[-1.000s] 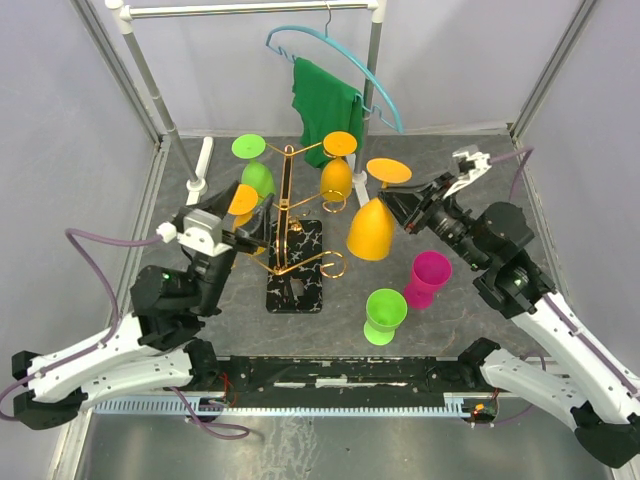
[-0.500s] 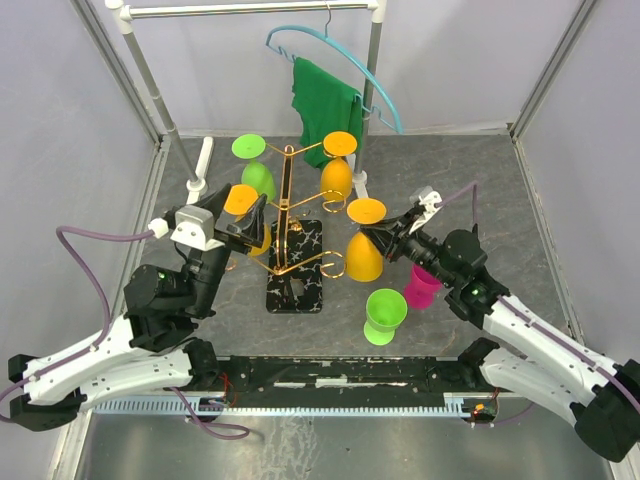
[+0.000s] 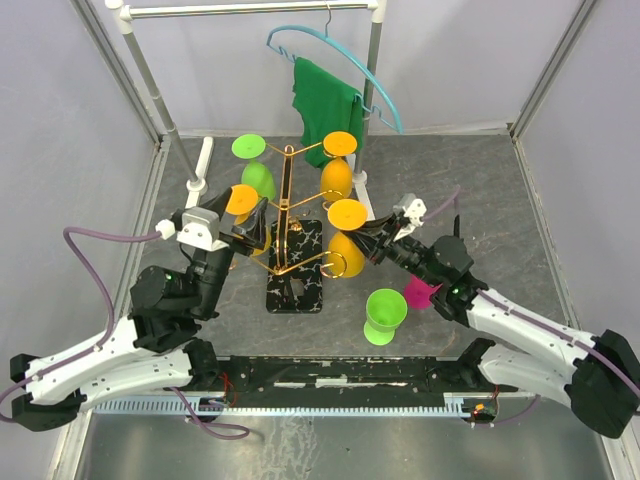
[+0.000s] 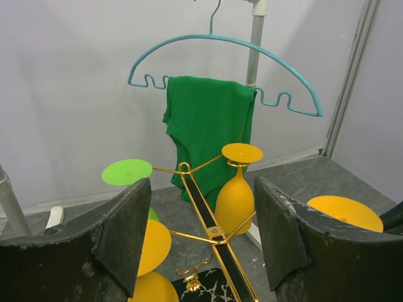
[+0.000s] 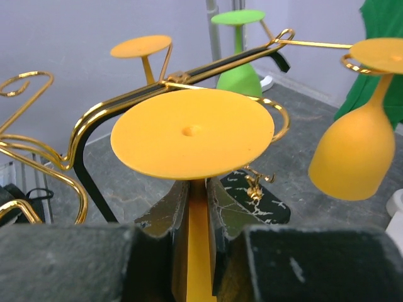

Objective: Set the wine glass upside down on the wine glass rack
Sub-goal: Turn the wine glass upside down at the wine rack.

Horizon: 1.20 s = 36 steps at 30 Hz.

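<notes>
From above, the right gripper (image 3: 376,240) is clamping the stem of the inverted orange wine glass (image 3: 346,252), which is hanging just right of the wine glass rack (image 3: 287,225). Whether its bowl is touching a lower scroll, I cannot tell. The foot is not seated in any scroll, so as I judge it, letting go here risks dropping the glass onto the rack's base. A sideways shove could be tipping the rack. The left gripper (image 3: 250,225) is standing open and empty just left of the rack. A green glass (image 3: 384,314) is standing near the rack's front right, under the right arm, and risks being knocked.

At the left wrist, the fingers (image 4: 126,239) are spreading wide, with the rack beyond them.

At the right wrist, the fingers (image 5: 94,264) are pinching the stem under the foot, and a gold arm (image 5: 126,104) is curving just behind it.

The table (image 3: 480,190) is showing dark, mottled grey, with pale walls enclosing it. A white clothes rail (image 3: 250,8) is standing behind the rack.
</notes>
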Motion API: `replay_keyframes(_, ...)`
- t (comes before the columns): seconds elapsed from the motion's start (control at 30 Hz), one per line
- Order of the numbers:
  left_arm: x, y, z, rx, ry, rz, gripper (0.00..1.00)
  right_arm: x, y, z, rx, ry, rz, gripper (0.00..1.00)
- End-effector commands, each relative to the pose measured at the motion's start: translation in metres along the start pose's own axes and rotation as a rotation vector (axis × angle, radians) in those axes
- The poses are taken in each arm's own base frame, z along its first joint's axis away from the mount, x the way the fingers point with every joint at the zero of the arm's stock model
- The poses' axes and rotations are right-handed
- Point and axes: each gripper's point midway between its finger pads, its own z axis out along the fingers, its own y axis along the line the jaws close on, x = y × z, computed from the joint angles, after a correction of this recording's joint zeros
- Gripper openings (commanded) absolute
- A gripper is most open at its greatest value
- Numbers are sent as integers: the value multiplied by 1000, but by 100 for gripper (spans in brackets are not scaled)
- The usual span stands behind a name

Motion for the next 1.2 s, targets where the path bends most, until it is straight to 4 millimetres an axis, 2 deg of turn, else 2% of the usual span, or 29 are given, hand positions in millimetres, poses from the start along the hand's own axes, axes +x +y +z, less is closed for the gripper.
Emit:
replay_keyframes(0.0,-10,9,-3,-38,-30,-54,73,-13,14,10,-59,-65,-55,1)
replay_keyframes(0.27,-8,16,-7,-58,-29,-53,73,-4,20,24,-67,-67,-94,1)
replay_keyframes(0.57,-5,16,-7,-66,-30,-55,73,0,15,42,-37,-103,-130,1)
replay_keyframes(0.8,-2,17,-7,-78,-23,-42,73,-9,13,41,-24,-194,-146,1)
replay_keyframes(0.93,0,17,-6,-80,-22,-42,74,-4,9,43,-9,-180,-156,1)
replay_keyframes(1.17,1,16,-6,-80,-19,-34,74,2,8,58,-12,-149,-151,1)
